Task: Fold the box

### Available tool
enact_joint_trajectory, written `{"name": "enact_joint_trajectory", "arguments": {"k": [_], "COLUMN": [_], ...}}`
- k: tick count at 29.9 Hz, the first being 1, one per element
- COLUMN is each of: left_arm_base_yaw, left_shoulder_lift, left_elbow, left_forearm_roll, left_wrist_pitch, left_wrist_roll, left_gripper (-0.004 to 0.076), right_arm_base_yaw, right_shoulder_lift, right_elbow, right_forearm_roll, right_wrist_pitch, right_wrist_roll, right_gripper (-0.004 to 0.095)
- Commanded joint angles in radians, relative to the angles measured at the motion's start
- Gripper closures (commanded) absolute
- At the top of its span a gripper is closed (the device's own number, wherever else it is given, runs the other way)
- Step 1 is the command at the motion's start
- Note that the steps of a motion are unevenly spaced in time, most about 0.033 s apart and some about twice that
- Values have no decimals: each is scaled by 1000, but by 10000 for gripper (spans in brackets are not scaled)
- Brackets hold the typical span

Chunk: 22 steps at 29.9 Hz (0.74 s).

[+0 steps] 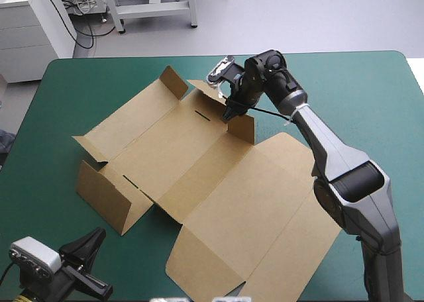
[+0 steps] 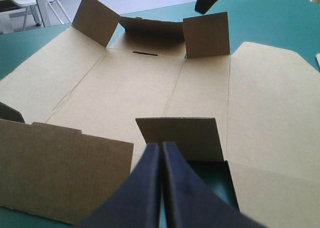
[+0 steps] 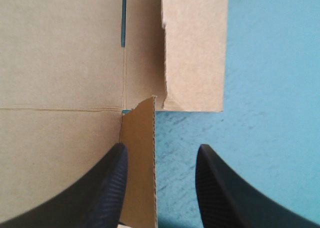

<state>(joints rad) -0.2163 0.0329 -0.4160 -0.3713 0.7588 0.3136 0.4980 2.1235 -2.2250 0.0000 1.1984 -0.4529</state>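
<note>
**Right jaws:** open, with the fingers (image 3: 111,185) standing apart and nothing gripped. The edge of a small upright corner flap (image 3: 142,158) rises between them, just beside one finger and well clear of the other.

**Left jaws:** closed to a point, with the fingers (image 2: 150,188) empty. They are held raised at the near left corner of the table (image 1: 371,103), aimed at a raised near flap (image 2: 180,138) of the box (image 1: 199,163).

**Box:** opened out mid-table — base and lid panels flat, end flaps and corner tabs partly raised, no wall tucked.

**Step in hand (judged):** raising the far-end wall, starting at the corner flap between the right jaws. The task appears to be at an early stage.

**Next move calls for:**
1. Close the right jaws on that flap, or press it inward along its crease.
2. Bring the adjoining wall upright.
3. Steady the near end with the left jaws — otherwise the light sheet is likely to slide on the cover.
</note>
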Motion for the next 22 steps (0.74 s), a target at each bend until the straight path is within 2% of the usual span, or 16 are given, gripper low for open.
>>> {"name": "enact_joint_trajectory", "arguments": {"k": [1, 10, 14, 22], "left_arm_base_yaw": [-2, -2, -2, -2], "left_shoulder_lift": [16, 16, 16, 16], "left_elbow": [-21, -21, -21, -21], "left_forearm_roll": [-22, -22, -22, -22], "left_wrist_pitch": [-77, -77, -77, -77], "left_wrist_roll": [1, 1, 1, 1], "left_gripper": [731, 731, 731, 731], "right_arm_base_yaw": [-3, -3, -3, -3], "right_shoulder_lift": [-141, -200, -183, -110], "right_elbow": [-30, -30, -30, -28], "right_forearm_roll": [0, 0, 0, 0], "right_wrist_pitch": [-27, -27, -27, -27], "right_wrist_roll": [-13, -13, -13, -13], "right_gripper": [500, 467, 434, 432]}}
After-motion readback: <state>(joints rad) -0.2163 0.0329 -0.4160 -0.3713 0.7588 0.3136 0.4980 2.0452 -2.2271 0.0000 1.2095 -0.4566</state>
